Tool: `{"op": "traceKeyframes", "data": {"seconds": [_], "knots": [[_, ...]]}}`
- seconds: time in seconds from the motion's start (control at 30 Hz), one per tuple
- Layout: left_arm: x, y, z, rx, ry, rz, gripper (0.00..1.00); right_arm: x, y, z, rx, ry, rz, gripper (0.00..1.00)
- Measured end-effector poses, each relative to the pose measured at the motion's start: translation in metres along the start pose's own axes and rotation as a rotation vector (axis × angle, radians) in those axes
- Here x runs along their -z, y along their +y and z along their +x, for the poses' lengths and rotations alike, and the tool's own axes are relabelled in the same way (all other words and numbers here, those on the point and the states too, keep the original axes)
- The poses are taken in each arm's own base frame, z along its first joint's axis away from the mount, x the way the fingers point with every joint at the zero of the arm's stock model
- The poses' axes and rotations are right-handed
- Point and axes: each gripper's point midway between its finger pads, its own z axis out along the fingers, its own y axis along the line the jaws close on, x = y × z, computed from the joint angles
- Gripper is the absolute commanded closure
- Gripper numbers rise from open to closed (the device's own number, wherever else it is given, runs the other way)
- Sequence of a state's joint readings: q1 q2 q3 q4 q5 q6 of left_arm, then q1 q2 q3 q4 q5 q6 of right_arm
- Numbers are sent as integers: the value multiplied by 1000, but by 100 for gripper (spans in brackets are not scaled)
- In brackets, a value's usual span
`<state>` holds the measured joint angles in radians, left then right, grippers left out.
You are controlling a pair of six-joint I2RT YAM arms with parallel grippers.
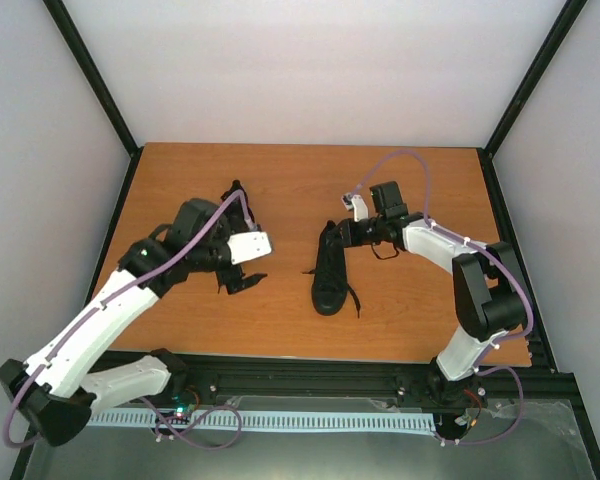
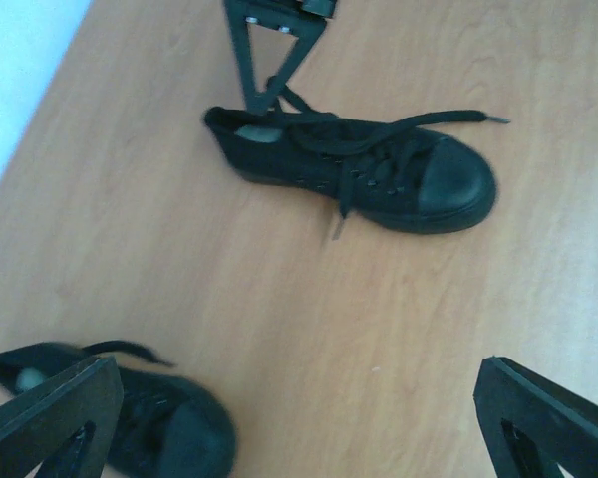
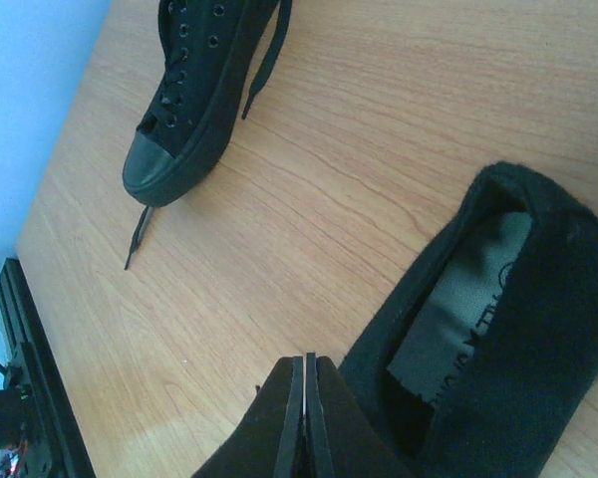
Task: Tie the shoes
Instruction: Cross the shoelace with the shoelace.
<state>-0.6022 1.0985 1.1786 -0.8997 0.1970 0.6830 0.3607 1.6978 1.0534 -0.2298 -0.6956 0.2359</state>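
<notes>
Your left gripper (image 2: 297, 383) hangs wide open over one shoe (image 2: 169, 433); your right gripper (image 3: 305, 373) (jaws pressed together) sits at the heel of the second shoe (image 3: 508, 329).

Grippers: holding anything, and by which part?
Left gripper open, empty. Right gripper shut at the heel opening of the nearer shoe; nothing visible between its fingers, hold cannot be told.

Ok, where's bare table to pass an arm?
Free: the far strip of table behind both shoes; the lane between left shoe and right shoe. Crowded: the right shoe's heel, where the right gripper sits, jaws shut; the left shoe, by the left gripper, jaws open.
</notes>
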Motion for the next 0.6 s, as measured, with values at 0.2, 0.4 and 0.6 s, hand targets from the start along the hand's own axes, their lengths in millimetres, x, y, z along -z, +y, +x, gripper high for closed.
{"op": "traceKeyframes", "data": {"seconds": [0.2, 0.4, 0.6], "knots": [[-62, -30, 9, 140, -88, 151, 9, -2, -2, 13, -11, 7, -19, 97], [-143, -32, 25, 152, -148, 178, 11, -3, 0, 11, 0, -7, -31, 97], [-186, -25, 20, 116, -256, 184, 19, -5, 0, 6, 12, -18, -40, 97]]}}
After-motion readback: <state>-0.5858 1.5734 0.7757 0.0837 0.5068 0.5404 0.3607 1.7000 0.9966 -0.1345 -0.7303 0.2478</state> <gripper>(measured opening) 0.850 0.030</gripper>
